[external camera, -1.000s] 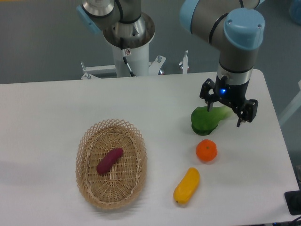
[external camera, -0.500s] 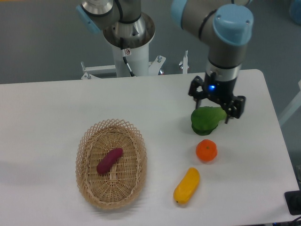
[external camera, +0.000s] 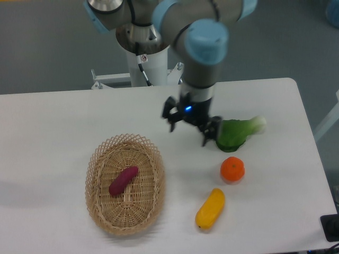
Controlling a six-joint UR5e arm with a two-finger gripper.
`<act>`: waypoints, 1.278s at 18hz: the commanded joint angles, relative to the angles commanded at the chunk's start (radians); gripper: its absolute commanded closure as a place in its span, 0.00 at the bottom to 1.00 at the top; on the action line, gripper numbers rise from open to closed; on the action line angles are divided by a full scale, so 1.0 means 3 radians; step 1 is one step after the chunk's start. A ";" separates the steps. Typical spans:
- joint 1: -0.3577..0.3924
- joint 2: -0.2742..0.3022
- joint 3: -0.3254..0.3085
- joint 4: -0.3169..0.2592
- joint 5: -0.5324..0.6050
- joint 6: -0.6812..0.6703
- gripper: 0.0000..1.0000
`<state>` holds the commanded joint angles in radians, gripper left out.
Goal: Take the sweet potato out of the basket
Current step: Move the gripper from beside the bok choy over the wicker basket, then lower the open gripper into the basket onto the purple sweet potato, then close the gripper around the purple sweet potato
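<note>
No legible text, labels, brand marks or nos. anywhere in view — nothing to log.

Sweet potato (external camera: 123, 180): small, smooth, dark magenta, lying diagonally at centre of oval tan wicker basket (external camera: 101, 214), itself set near front-left of tabletop.

White table (external camera: 63, 116) carries basket (external camera: 100, 209), green vegetable (external camera: 238, 133) (leafy), orange (external camera: 232, 169), yellow fruit (external camera: 211, 208).
</note>
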<state>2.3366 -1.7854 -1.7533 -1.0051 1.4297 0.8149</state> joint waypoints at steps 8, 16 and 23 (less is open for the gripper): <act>-0.0614 -0.0511 -0.0005 0.0369 0.0388 -0.0293 0.00; -0.0732 -0.0824 0.0005 0.0604 0.0399 -0.0257 0.00; -0.0743 -0.0880 0.0015 0.0604 0.0430 -0.0267 0.00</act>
<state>2.1138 -2.0494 -1.7487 -0.8237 1.5585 0.7348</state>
